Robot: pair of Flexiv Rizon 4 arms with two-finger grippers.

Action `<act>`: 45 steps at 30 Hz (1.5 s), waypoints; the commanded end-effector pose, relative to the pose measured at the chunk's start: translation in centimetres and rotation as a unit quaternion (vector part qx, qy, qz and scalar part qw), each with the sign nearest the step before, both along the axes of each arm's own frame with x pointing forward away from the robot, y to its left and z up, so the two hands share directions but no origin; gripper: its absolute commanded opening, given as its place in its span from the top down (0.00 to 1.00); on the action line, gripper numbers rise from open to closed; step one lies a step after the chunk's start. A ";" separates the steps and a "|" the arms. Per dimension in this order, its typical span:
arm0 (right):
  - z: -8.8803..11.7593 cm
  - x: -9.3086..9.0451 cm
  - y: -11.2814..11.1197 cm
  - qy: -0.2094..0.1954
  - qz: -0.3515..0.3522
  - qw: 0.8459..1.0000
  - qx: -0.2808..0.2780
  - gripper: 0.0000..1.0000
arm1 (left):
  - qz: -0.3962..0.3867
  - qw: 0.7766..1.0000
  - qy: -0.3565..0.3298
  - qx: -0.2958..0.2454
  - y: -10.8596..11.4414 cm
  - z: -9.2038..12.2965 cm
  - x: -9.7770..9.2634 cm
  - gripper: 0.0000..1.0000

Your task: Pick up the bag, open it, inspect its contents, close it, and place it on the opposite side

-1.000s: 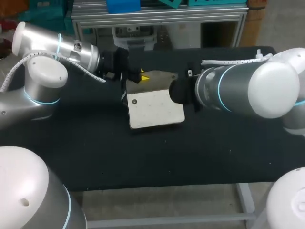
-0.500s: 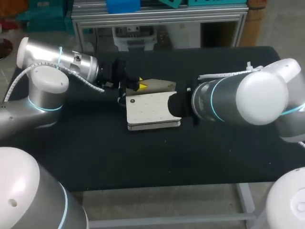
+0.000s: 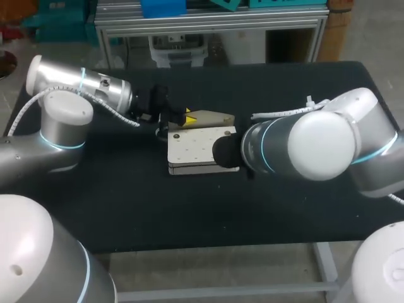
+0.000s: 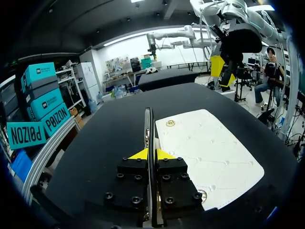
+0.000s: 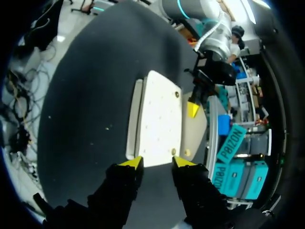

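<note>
Though black, tabletop under white bag

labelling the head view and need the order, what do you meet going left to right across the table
left arm → left gripper → white bag → right arm

the table is plain black. the bag on it is cream white with a faint grid of tiny dots and small brass studs; its flap lining, at the bag's 12 o'clock, is tan. the left gripper and right gripper are black with bright yellow tips. the left arm and right arm are silver-grey and white, ringed in cyan.
</note>
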State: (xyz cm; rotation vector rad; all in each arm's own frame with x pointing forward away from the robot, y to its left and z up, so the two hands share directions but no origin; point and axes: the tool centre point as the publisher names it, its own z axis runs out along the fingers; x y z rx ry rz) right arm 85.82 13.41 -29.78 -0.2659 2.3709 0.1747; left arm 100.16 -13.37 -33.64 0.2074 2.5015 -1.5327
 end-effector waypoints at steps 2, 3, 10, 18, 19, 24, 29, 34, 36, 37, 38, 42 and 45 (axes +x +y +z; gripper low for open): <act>-1.3 -1.1 0.4 -0.208 -0.027 0.977 0.032 0.60 | 0.000 1.000 0.006 -0.002 -0.1 -0.5 0.3 1.00; -1.5 -1.2 0.5 -0.210 -0.030 0.977 0.032 0.60 | 0.000 1.000 0.007 -0.002 -0.1 -0.6 0.3 1.00; -0.3 0.2 -0.7 -0.231 -0.074 0.969 0.045 0.60 | 0.006 1.000 0.021 -0.013 0.2 -0.9 0.5 1.00; -2.5 0.1 0.4 -0.232 -0.061 0.970 0.048 0.56 | 0.005 0.999 0.032 -0.011 0.2 -1.4 1.0 1.00; -2.7 0.1 0.4 -0.231 -0.059 0.970 0.049 0.54 | 0.005 0.999 0.032 -0.011 0.2 -1.4 1.1 1.00; -3.5 0.0 1.0 -0.236 -0.053 0.969 0.046 0.53 | 0.005 0.999 0.035 -0.007 0.2 -1.8 1.4 1.00; -4.5 0.2 1.1 -0.236 -0.050 0.970 0.034 0.39 | 0.007 0.999 0.038 -0.007 0.1 -2.0 1.7 1.00; -5.5 0.5 1.4 -0.233 -0.052 0.971 0.023 0.37 | 0.006 0.999 0.042 -0.007 0.1 -2.3 1.9 1.00; -5.9 0.7 1.5 -0.228 -0.053 0.972 0.027 0.38 | 0.005 0.999 0.042 -0.006 0.0 -2.4 2.0 1.00; -6.1 0.8 1.5 -0.227 -0.053 0.972 0.031 0.39 | 0.005 0.999 0.043 -0.006 0.0 -2.4 2.0 1.00; -6.2 1.0 1.6 -0.226 -0.053 0.972 0.034 0.39 | 0.004 0.999 0.043 -0.005 0.0 -2.5 2.0 1.00; -6.7 1.6 1.6 -0.224 -0.054 0.972 0.037 0.47 | 0.001 0.999 0.044 -0.003 -0.2 -2.6 2.1 1.00; -6.8 1.9 1.6 -0.224 -0.056 0.972 0.039 0.51 | 0.000 0.999 0.044 0.000 -0.2 -2.7 2.1 1.00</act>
